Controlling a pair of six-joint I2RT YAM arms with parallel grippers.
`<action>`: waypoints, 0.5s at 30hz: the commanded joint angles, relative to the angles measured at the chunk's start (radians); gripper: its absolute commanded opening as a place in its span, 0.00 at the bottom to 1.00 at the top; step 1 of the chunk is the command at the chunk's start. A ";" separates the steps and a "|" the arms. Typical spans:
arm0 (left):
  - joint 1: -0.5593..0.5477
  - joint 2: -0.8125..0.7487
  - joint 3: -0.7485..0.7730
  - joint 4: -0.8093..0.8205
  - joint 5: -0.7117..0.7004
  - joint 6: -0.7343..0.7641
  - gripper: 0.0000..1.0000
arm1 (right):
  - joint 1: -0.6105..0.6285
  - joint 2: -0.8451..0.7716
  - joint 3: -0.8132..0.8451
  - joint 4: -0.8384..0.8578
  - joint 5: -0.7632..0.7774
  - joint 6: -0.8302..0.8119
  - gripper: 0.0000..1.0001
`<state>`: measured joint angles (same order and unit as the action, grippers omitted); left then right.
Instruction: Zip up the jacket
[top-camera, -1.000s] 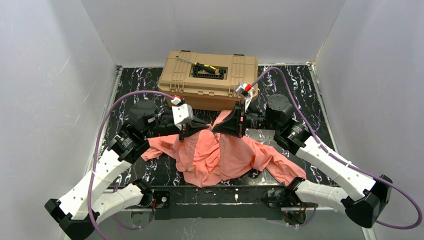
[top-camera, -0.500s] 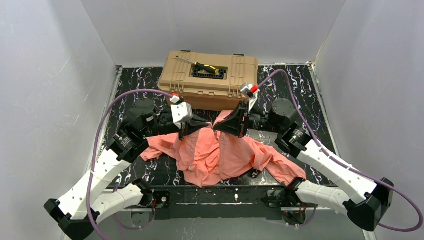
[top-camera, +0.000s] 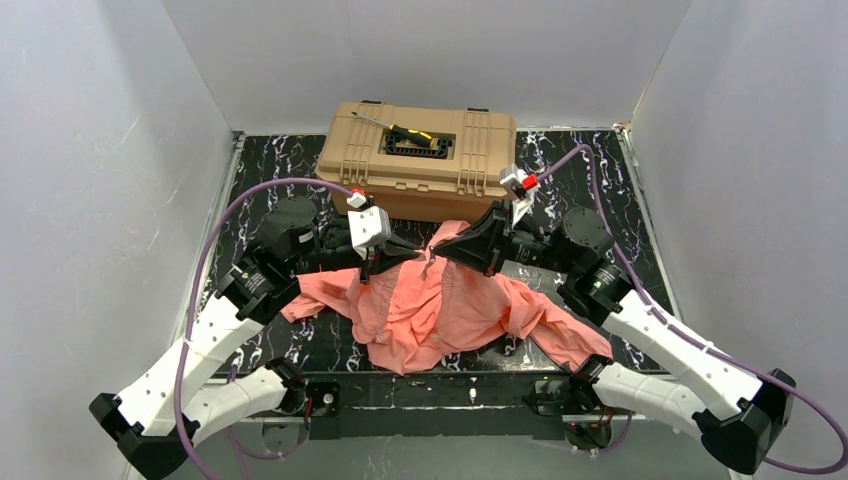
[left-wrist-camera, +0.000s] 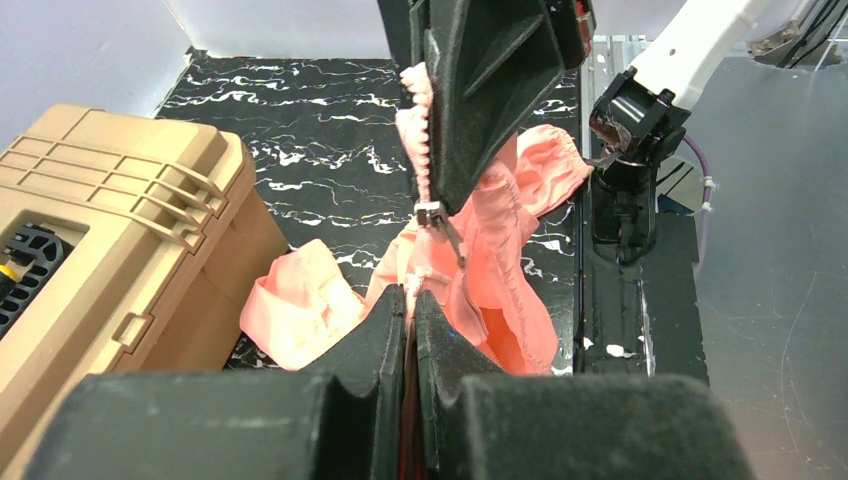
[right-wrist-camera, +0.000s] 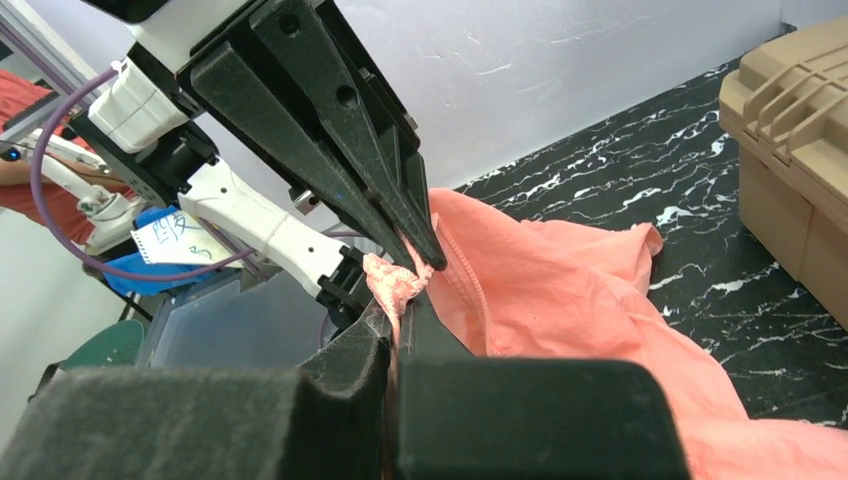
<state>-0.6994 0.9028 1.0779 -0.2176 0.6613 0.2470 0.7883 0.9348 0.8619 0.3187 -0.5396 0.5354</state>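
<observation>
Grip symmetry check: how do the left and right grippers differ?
Left gripper enters from the left, right gripper opposite. Left gripper pinches fabric on one side of the small metal zipper slider, right gripper the toothed edge on the other. Both are shut on the salmon-pink thin-fabric jacket.

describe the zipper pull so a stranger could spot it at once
A salmon-pink jacket lies before the tan toolbox. The left gripper and right gripper pinch its zipper edge; between them sits the zipper pull, the only silver metal on the fabric.
</observation>
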 joint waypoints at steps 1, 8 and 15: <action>-0.008 -0.016 0.038 -0.005 -0.014 0.010 0.00 | 0.004 -0.050 0.003 -0.061 0.023 -0.051 0.01; -0.008 -0.022 0.041 -0.002 -0.034 0.021 0.00 | 0.005 0.017 0.031 -0.127 -0.061 -0.043 0.01; -0.008 -0.024 0.042 -0.007 -0.029 0.021 0.00 | 0.005 0.012 0.024 -0.083 -0.047 -0.032 0.01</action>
<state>-0.7029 0.8989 1.0782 -0.2176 0.6308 0.2615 0.7883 0.9733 0.8597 0.1722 -0.5797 0.4995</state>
